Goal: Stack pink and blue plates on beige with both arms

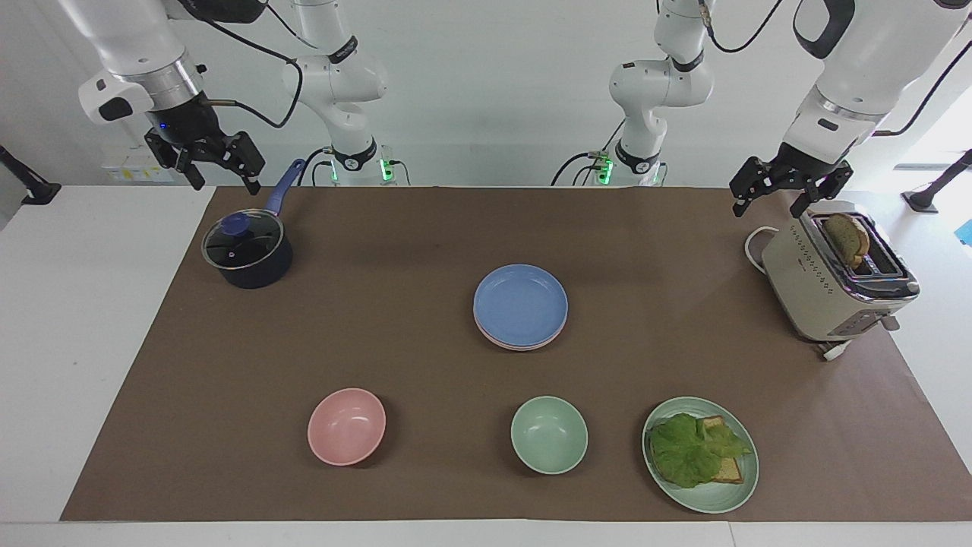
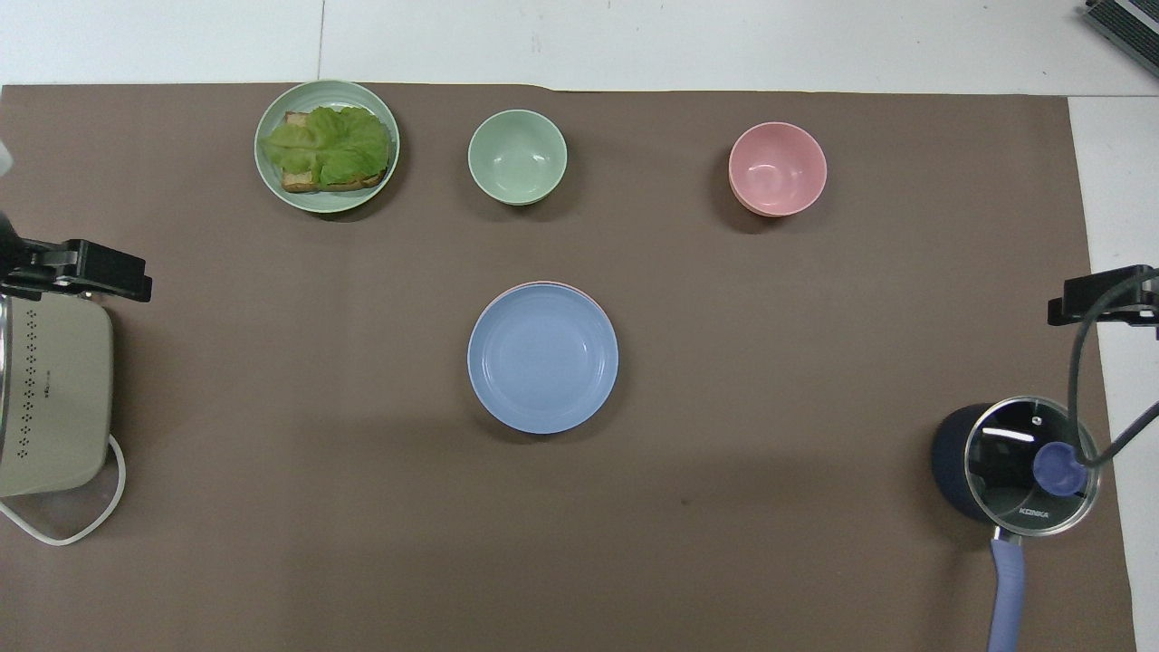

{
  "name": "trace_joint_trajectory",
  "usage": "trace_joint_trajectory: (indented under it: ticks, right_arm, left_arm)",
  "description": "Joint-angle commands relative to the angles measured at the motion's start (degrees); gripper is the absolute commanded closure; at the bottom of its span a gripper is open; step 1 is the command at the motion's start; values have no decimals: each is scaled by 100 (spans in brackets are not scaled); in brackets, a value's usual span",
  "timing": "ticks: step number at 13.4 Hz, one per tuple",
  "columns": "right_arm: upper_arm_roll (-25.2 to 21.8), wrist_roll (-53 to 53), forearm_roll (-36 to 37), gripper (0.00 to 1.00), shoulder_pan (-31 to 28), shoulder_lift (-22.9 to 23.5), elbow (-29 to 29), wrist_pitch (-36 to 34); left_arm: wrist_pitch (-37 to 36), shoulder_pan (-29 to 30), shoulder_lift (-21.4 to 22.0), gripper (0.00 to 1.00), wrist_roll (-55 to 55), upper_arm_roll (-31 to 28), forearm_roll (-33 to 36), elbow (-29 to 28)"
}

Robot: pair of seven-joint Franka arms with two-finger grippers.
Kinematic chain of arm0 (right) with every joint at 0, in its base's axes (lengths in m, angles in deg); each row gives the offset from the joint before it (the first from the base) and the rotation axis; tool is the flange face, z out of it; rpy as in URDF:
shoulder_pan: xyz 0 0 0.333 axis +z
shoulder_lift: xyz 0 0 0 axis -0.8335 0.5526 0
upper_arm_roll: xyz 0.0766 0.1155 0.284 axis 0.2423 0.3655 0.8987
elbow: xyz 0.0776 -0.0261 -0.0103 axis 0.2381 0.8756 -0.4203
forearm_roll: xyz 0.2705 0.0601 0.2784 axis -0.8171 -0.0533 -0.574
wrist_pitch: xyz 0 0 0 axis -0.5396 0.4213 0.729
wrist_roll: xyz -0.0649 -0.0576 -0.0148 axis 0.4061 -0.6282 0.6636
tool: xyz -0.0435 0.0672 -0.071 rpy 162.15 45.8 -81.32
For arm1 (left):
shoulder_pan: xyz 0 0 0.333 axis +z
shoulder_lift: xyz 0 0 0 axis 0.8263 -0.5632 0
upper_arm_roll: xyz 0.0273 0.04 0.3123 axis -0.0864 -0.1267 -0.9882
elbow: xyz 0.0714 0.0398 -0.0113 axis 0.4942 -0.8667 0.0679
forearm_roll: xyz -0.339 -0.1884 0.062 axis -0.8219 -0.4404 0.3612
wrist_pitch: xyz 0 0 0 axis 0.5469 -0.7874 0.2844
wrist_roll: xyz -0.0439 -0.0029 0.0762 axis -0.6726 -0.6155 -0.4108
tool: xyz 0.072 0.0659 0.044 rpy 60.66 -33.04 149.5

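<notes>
The blue plate (image 1: pixel 521 304) (image 2: pixel 541 358) lies on top of a stack in the middle of the brown mat. Under it, the pink plate (image 1: pixel 524 347) (image 2: pixel 570 287) shows only as a thin rim. The beige plate is hidden. My left gripper (image 1: pixel 767 209) (image 2: pixel 90 270) hangs open and empty over the mat beside the toaster. My right gripper (image 1: pixel 226 182) (image 2: pixel 1091 306) hangs open and empty, raised over the mat's edge by the pot. Both are well away from the stack.
A dark pot (image 1: pixel 247 258) (image 2: pixel 1014 462) with a glass lid stands at the right arm's end. A beige toaster (image 1: pixel 828 281) (image 2: pixel 50 398) holding bread stands at the left arm's end. Farthest from the robots are a pink bowl (image 1: pixel 346 425), a green bowl (image 1: pixel 548 434) and a green plate (image 1: pixel 714 501) of toast and lettuce.
</notes>
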Motion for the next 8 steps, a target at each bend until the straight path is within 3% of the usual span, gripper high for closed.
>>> trace_joint_trajectory:
  ticks: [1,8]
  right_arm:
    - [64,331,168,0,-11,-126,186,-33]
    - [73,491,351,0,-11,-189,284,-103]
  left_arm:
    - [-53,17,39,0,-61,5,81,-30]
    - [-53,17,39,0,-61,5,81,-30]
